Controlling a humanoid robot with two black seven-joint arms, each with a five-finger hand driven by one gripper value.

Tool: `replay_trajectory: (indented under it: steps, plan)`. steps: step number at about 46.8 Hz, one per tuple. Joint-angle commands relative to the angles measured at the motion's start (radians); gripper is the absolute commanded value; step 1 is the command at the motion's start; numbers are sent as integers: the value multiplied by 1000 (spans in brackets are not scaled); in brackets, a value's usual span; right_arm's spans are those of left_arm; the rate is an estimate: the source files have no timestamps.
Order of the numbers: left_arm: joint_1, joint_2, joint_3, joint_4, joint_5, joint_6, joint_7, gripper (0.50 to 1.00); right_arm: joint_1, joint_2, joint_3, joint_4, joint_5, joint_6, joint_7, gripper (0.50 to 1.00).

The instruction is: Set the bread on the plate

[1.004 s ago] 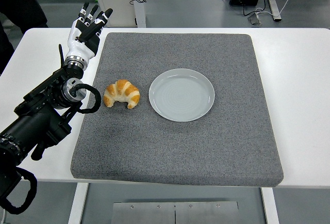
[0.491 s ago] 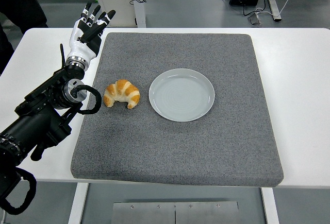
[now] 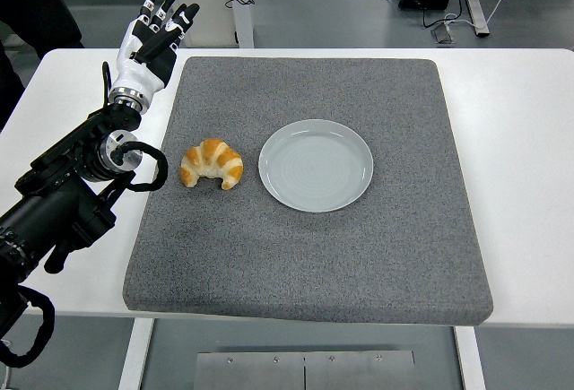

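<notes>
The left hand (image 3: pixel 154 39), fingers spread and empty, has drifted further toward 11 o'clock, leaving the croissant (image 3: pixel 213 163) ungrasped on the mat (image 3: pixel 359 255) at the plate's (image 3: pixel 316 165) 9 o'clock.

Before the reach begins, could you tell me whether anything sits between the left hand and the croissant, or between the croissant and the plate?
Nothing visible does. The left hand hangs open over the table's far left, with only bare grey mat between it and the croissant. The empty plate lies just right of the croissant, apart from it.
</notes>
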Motion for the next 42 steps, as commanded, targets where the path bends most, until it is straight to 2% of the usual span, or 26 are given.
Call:
replay_trajectory:
  steps: [1,10,27,42]
  plan:
    - [-2,3,0,0,0,-7,4,974,0,0,0,0,0,-1,0,1000]
    - [-9,34,12,0,11,10,18,974,0,0,0,0,0,-1,0,1000]
    - [-86,80,235,0,14,115,36,974,0,0,0,0,0,0,0,1000]
    - [-143,172,370,-4,15,119,48,972,0,0,0,0,0,-1,0,1000]
